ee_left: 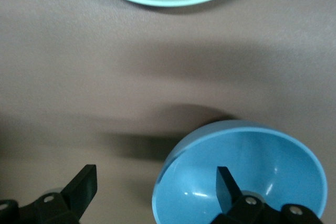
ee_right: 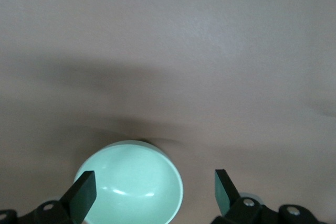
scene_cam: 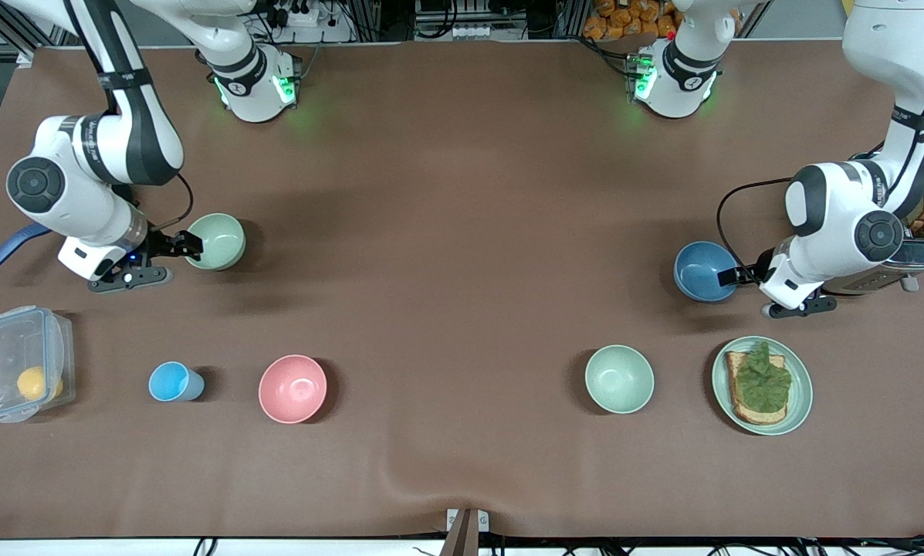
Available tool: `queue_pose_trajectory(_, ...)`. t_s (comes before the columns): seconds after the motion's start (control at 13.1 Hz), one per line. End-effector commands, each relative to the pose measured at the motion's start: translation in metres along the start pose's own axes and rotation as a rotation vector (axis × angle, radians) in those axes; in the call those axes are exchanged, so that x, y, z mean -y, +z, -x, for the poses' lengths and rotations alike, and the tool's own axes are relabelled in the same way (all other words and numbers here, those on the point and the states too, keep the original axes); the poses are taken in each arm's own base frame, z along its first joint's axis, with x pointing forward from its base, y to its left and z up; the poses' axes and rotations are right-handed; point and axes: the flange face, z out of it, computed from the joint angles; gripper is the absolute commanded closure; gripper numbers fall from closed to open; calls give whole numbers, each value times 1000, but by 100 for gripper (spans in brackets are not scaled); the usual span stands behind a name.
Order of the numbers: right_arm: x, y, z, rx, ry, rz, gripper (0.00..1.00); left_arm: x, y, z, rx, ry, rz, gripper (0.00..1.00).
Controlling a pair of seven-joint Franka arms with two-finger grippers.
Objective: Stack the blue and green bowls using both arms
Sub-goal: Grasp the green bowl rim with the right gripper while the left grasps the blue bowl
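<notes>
Now, left tool [ee_left: 157, 190] gaping astride round matte blue bowl [scene_cam: 703, 270] rim, right tool [ee_right: 155, 192] gaping over green bowl [scene_cam: 216, 241]

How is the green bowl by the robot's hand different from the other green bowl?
The green bowl by the right gripper lies farther from the front camera, toward the right arm's end; the other green bowl sits nearer, untended, beside the toast plate. Both look alike: upright, empty.

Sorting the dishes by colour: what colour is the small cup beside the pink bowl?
Light blue cup, clearest in the front view.
</notes>
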Motion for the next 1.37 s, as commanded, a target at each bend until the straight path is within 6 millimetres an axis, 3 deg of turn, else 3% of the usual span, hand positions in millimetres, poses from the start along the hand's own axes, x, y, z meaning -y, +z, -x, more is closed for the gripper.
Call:
queue_pose_trajectory(0.0, -30, 36, 16, -1, -52, -8, 7, 3, 3, 8, 10, 23, -10, 0)
queue_pose_trajectory(0.15, -50, 69, 27, -18, -97, -21, 16, 3, 5, 12, 17, 22, -11, 3)
queue_pose_trajectory(0.3, -52, 86, 34, -12, -95, -34, 19, 3, 8, 13, 24, 22, -10, 20)
queue_pose_trajectory(0.53, -43, 93, 38, -7, -55, -77, 23, 3, 11, 13, 28, 24, -10, 58)
queue_pose_trajectory(0.91, -33, 90, 37, 9, -68, -86, 25, 2, 13, 10, 30, 24, -7, 100)
queue_pose_trajectory(1.14, -20, 78, 36, 39, -65, -123, 24, 0, 3, 1, 6, 10, 3, 100)
queue_pose_trajectory(1.3, -15, 79, 38, 59, -56, -150, 24, -2, -18, -10, -13, 7, 4, 100)
